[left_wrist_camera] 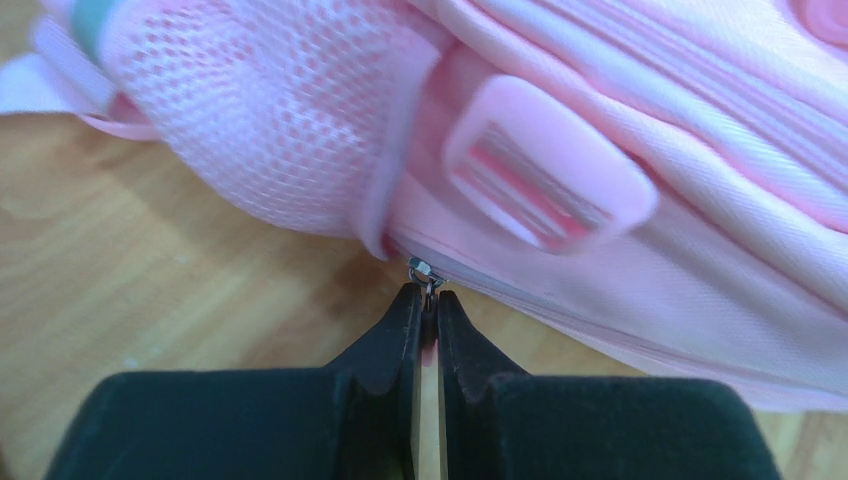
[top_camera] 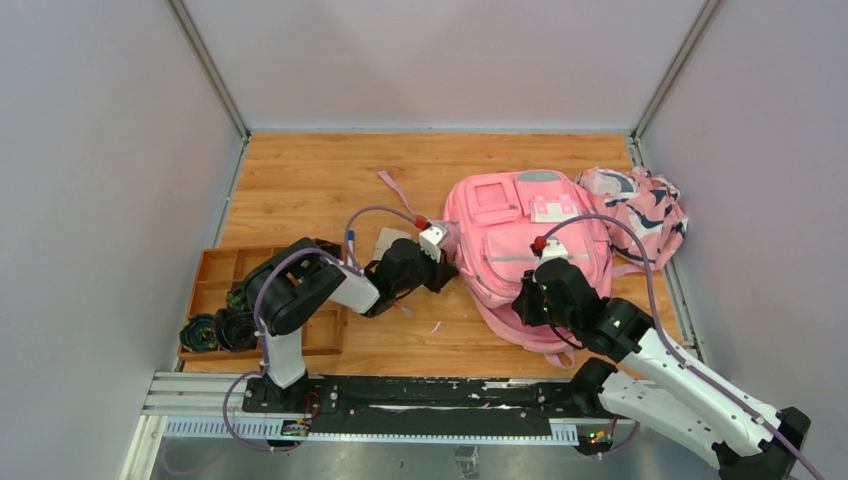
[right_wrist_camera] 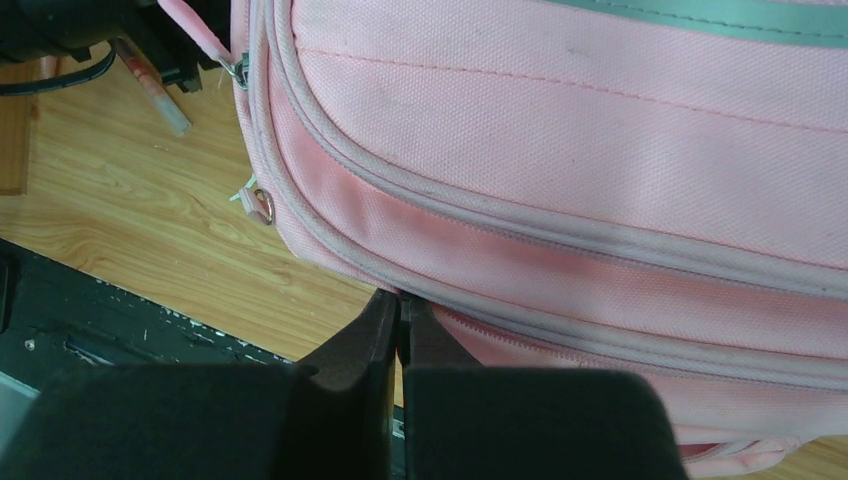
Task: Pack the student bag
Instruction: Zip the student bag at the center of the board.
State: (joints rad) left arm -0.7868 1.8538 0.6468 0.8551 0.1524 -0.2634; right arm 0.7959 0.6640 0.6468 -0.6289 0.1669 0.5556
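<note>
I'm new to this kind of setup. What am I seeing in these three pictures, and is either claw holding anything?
These are two robot arms bolted at the near table edge, each ending in a two-finger gripper. The wide picture looks down from above; the other two come from wrist cameras, looking along each gripper. On the wooden table lie the pink student bag, a patterned cloth beside it, and a compartment tray holding dark round items. The left gripper is shut on a small metal zipper pull at the bag's side. The right gripper is shut, tips at the bag's lower seam; whether it pinches fabric is unclear.
</note>
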